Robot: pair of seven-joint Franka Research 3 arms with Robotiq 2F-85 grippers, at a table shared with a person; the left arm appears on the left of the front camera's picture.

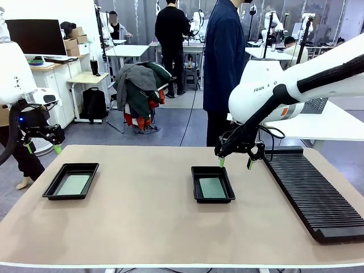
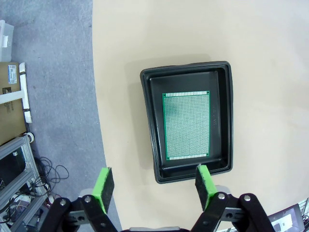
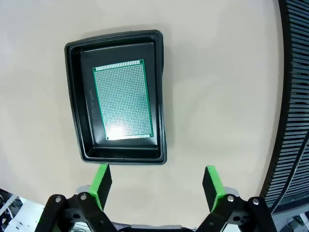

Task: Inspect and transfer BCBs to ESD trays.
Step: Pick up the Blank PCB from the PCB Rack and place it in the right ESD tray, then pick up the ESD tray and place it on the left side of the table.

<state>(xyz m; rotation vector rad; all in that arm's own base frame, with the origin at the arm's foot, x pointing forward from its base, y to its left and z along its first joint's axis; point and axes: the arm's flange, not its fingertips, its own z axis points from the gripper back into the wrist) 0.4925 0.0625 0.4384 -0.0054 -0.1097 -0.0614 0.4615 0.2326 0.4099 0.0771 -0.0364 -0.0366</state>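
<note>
Front view across a beige table (image 1: pixel 153 227): 2 black ESD trays, each holding 1 BCB. The left tray (image 1: pixel 71 181) sits near the table's left edge; the centre tray (image 1: pixel 212 184) lies just left of a long black ribbed rack (image 1: pixel 313 193). Each board lies flat on its tray floor, inside the raised rim.

Left wrist view: the left gripper (image 2: pixel 155 184) hovers above its tray (image 2: pixel 189 121), green-padded fingers spread wide and empty. The BCB (image 2: pixel 187 125), a green perforated prototyping board, lies square in the tray, nearer one long wall than the other.

Right wrist view: the right gripper (image 3: pixel 157 182) hangs clear of the centre tray (image 3: pixel 118 96), jaws fully parted, nothing between them. Its BCB (image 3: pixel 123 100) shows glare on 1 corner, suggesting a smooth, somewhat slippery face.

Handling, as a judgement: the boards look thin, light and stiff, unlikely to sag, but brittle at corners. Lying flat within a rim, they offer little edge to a 2-finger grip; the likeliest hold is across the 2 long edges, approached vertically, with fingertips entering the gap between board and tray wall. The narrower gap beside the left tray's board may hinder a finger.

A person in dark clothing (image 1: pixel 223 62) stands beyond the table's far edge.
</note>
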